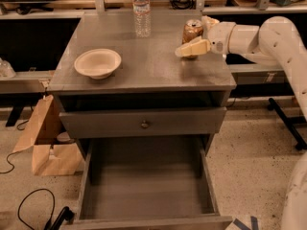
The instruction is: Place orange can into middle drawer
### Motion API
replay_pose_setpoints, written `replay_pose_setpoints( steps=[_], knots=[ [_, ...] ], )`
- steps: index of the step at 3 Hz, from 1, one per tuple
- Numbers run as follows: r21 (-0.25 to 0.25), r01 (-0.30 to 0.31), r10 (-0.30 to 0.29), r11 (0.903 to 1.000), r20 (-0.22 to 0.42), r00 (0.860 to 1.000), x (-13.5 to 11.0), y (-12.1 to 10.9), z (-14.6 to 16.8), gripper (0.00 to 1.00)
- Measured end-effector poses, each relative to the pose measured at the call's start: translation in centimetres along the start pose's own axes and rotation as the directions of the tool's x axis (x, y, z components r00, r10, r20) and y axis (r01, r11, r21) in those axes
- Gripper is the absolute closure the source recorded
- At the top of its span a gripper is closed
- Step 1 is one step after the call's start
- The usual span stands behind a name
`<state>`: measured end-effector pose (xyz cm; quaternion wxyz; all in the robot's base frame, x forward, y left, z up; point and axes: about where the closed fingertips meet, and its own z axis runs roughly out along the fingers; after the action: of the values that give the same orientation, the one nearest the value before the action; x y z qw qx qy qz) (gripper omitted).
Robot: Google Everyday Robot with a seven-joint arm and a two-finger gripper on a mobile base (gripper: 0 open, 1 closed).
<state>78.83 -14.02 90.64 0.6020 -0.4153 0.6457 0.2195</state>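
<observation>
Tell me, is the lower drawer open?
Open: the middle drawer is pulled out, floor bare. The gripper is at the orange can up top.

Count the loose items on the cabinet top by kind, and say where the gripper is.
orange can: 1
water bottle: 1
bowl: 1
Total: 3
gripper: at the orange can, reaching in from the right.

Looking steeply down from above and in front of the desk (158,68), facing its far edge, moderately close; catching the open middle drawer (144,186) near and the gripper (194,37) at far right.
</observation>
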Motion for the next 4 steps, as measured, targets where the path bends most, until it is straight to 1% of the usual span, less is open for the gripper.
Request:
replay_pose_setpoints(
  steps=[1, 2, 4],
  knots=[
    [-0.004, -0.009, 0.009, 0.9999, 0.005, 1.0, 0.6, -0.3, 1.7, 0.0],
    [0.009, -0.107, 0.107, 0.9942, 0.051, 0.993, 1.5, -1.7, 2.7, 0.18],
    [0.0, -0.11, 0.11, 0.9939, 0.052, 0.993, 1.5, -1.3, 3.3, 0.64]
  ],
)
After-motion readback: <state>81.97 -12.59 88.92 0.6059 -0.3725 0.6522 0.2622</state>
